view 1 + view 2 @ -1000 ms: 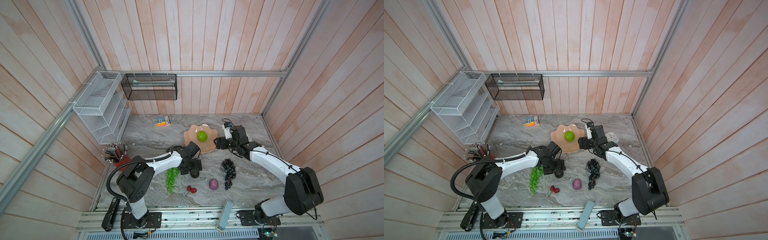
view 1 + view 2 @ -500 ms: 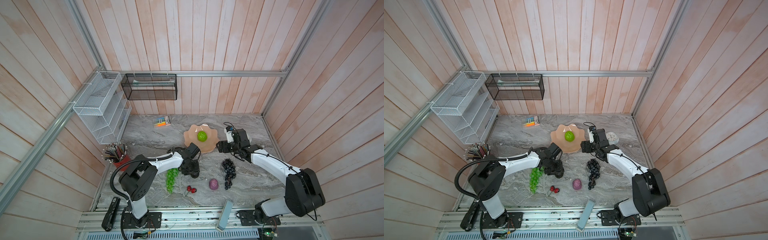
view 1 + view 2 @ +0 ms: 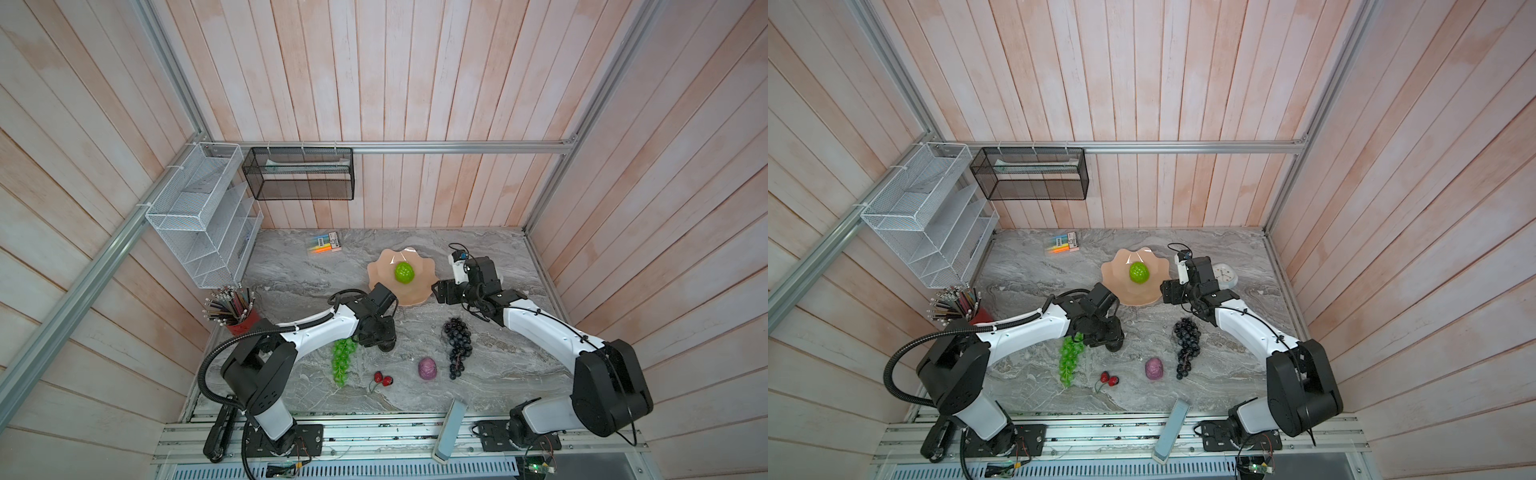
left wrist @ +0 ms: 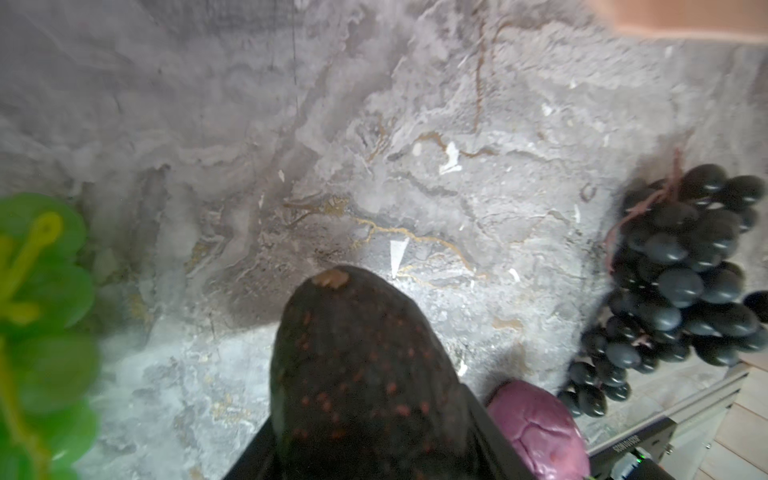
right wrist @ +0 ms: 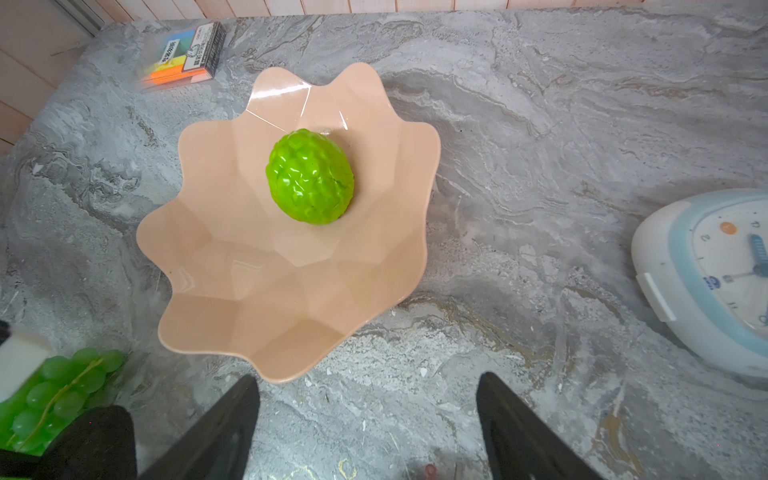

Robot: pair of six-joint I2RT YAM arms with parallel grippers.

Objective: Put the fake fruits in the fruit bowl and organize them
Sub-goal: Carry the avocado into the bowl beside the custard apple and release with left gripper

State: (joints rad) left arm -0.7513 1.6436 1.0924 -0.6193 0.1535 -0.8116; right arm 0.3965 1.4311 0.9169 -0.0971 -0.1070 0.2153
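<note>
The fake fruits are mostly outside the fruit bowl (image 3: 412,296). Only the bright green bumpy ball (image 3: 404,272) lies in it, a little beyond its middle. On the desk (image 3: 307,282) in front of the bowl lie the green grape bunch (image 3: 341,361), the red cherry pair (image 3: 383,379), the small purple ball (image 3: 427,369) and the dark purple grape bunch (image 3: 456,345).

The left hand (image 3: 381,337) is closed partway around the black oval (image 4: 357,374), which fills the gap between its jaws in the left wrist view. Whether the oval is clear of the desk I cannot tell. The right hand (image 5: 370,419) stands wide open and empty, just beside the bowl's rim, with the white clock (image 5: 706,282) on its other side.

The step in hand looks like carrying the oval to the bowl, and several things could spoil it:

- **Slipping:** the oval looks smooth and tapers toward its tip, so it may slide out of the jaws on the way.
- **Dragging the grapes:** the green bunch lies right against the left hand and could be dragged along as the hand moves off.
- **Hitting the rim:** a low path would strike the bowl's raised, scalloped rim and push the light bowl across the desk.
- **Crowding:** the right hand waits close to that rim, so both arms over the bowl at once could collide.
- **A hard drop:** letting the oval fall from height could knock the bumpy ball, or send the oval rolling up the sloped wall and out.
</note>
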